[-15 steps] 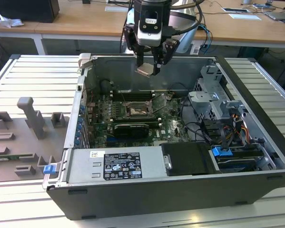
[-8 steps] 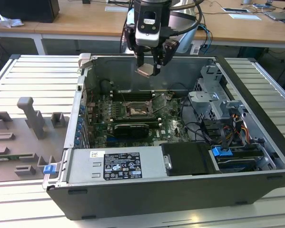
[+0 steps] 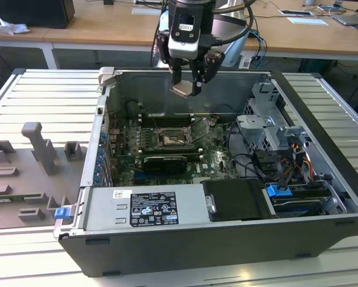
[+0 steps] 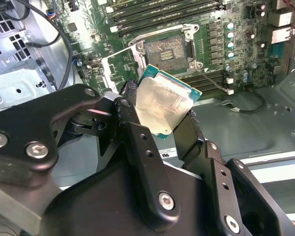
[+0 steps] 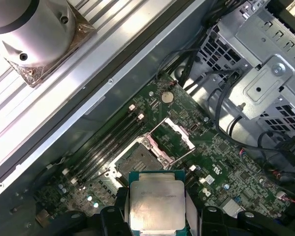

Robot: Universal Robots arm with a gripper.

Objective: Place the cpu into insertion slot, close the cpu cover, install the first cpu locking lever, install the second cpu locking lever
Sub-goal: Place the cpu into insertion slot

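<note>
Jaws pinch the cpu (image 4: 164, 105) by opposite edges, silvery top toward the wrist, apparently to keep its underside free. It hangs above the insertion slot (image 4: 166, 49), whose cpu cover (image 4: 118, 68) stands swung open, leaving it exposed.

Hidden edges of the held cpu (image 4: 164, 105)

In the second wrist view the black fingers (image 4: 137, 147) clamping the cpu cover two opposite sides of it, and its underside faces away. In the first wrist view the picture's edge cuts the chip off. It also masks the board just beside the insertion slot (image 5: 137, 158). In the exterior view the slot's dark centre is probably too small to make out.
</note>
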